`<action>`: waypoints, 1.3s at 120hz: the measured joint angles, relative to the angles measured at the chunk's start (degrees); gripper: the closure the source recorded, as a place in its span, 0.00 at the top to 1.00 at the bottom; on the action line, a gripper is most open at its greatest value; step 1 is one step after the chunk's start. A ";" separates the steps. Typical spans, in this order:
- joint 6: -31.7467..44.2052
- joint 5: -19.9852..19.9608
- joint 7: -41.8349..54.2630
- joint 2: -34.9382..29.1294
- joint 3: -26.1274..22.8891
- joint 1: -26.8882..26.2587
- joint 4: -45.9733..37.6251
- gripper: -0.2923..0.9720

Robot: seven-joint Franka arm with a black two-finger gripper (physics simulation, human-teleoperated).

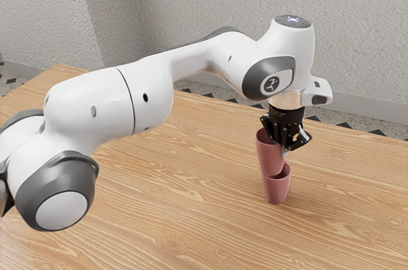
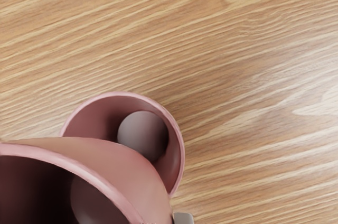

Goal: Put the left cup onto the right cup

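Two dusty-pink cups are one above the other near the middle of the wooden table (image 1: 159,193). The lower cup (image 1: 276,188) stands upright on the wood. The upper cup (image 1: 268,153) leans a little, its base just above the lower cup's mouth. My gripper (image 1: 288,144) comes down from above and is shut on the upper cup's rim at the side toward the exterior view's right. In the wrist view the held cup (image 2: 79,166) looms close under the hand, and behind it the lower cup (image 2: 177,145) shows its open mouth and grey floor.
Bare wood lies all around the cups. The table's back edge runs just behind them, with a grey wall (image 1: 191,2) and a patterned floor strip beyond. My own arm (image 1: 127,111) spans the exterior view's left half.
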 joint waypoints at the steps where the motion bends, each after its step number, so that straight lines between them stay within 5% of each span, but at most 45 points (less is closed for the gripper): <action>1: -0.03 0.00 0.00 0.07 0.00 0.00 0.12 0.15; 156: -0.75 0.09 -0.30 3.12 -0.08 0.10 2.61 0.15</action>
